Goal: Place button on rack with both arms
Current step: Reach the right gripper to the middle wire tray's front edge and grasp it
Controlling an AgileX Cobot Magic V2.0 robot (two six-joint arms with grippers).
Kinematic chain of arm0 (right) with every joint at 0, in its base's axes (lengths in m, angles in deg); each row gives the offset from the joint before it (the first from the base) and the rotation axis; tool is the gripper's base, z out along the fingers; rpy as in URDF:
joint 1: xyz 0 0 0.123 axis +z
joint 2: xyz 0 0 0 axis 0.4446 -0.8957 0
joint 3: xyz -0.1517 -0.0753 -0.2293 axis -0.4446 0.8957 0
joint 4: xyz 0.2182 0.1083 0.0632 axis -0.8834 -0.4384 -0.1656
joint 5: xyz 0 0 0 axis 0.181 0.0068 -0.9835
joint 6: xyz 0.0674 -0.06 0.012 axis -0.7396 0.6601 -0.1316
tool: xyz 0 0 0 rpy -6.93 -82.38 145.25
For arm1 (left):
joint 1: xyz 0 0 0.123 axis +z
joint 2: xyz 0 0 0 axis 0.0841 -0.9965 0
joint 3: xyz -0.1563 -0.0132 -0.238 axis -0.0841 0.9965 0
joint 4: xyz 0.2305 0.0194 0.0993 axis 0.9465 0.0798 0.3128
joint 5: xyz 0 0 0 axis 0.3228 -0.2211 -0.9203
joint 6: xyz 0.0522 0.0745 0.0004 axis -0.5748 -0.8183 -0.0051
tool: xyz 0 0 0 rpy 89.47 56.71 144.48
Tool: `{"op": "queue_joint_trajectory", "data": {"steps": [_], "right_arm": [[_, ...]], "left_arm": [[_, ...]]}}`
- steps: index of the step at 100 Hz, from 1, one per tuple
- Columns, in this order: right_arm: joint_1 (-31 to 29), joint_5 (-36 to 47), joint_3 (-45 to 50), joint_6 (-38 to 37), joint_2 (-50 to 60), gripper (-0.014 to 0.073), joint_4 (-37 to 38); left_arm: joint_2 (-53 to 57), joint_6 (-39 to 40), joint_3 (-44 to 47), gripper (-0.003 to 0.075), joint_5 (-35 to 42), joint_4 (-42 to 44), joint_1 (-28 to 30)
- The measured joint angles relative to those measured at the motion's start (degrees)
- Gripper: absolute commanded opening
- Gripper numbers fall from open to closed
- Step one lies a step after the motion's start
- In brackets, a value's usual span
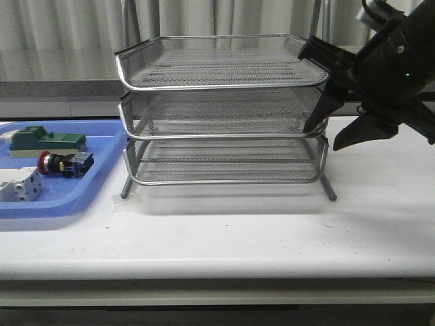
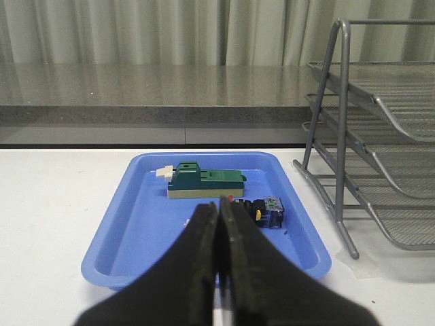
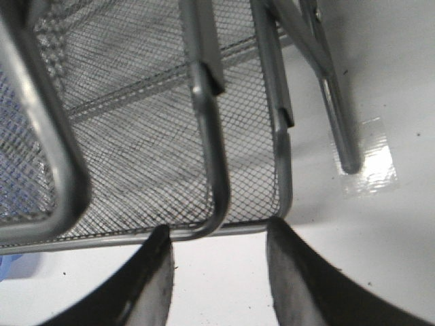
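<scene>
Front view, rack: the rack [image 1: 221,112] stands mid-counter [image 1: 224,234], three mesh tiers stacked, all showing bare mesh.
Front view, button: the button [image 1: 62,164] lies on its side in the blue tray [image 1: 102,187] at the left, red head pointing left, between the green-topped block [image 1: 45,140] behind it and the white block [image 1: 19,187] in front.
Front view, right gripper: the right gripper [image 1: 335,128] hangs at the rack's right front corner, fingers apart, level with the middle tier's rim; probably lined up to grip that rim and slide the tier out.
Front view, left arm: not seen here.

Left wrist view, left gripper: the left gripper [image 2: 219,221] has its fingers pressed together, holding nothing.
Left wrist view, button: it sits in the tray just beyond the fingertips, near the tray's rack-side wall; the gripper idles level well above the counter, not aimed at it for a pick, and would have to part first.
Left wrist view, rack: its leg stands on the counter just beside the tray.

Right wrist view, fingers: both fingers [image 3: 153,272] spread, straddling the rounded corner of a tier rim [image 3: 214,176]; whether they touch it I cannot tell.
Right wrist view, tape: a clear patch [image 3: 367,163] holds the rack's foot to the counter, likely so the frame stays put when a tier is pulled.
</scene>
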Motion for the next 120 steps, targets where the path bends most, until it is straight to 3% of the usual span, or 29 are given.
{"op": "queue_joint_trajectory", "data": {"steps": [15,34,46,102,113,120], "right_arm": [[0.0,-0.4,0.0,1.7,0.0,0.0345,-2.9],[-0.1,-0.3,0.1,16.9,-0.2,0.0345,-17.6],[-0.6,-0.1,0.5,23.1,-0.4,0.0345,-22.7],[-1.8,-0.6,0.4,26.0,-2.6,0.0344,-28.2],[-1.8,-0.6,0.3,26.2,-3.7,0.0309,-28.7],[-1.8,-0.6,0.2,26.2,-4.1,0.0241,-29.0]], "left_arm": [[0.0,0.0,0.0,-0.002,0.0,0.0,0.0],[0.0,0.0,0.0,-0.002,0.0,0.0,0.0],[0.0,0.0,0.0,-0.002,0.0,0.0,0.0],[0.0,0.0,0.0,-0.002,0.0,0.0,0.0],[0.0,0.0,0.0,-0.002,0.0,0.0,0.0],[0.0,0.0,0.0,-0.002,0.0,0.0,0.0]]}}
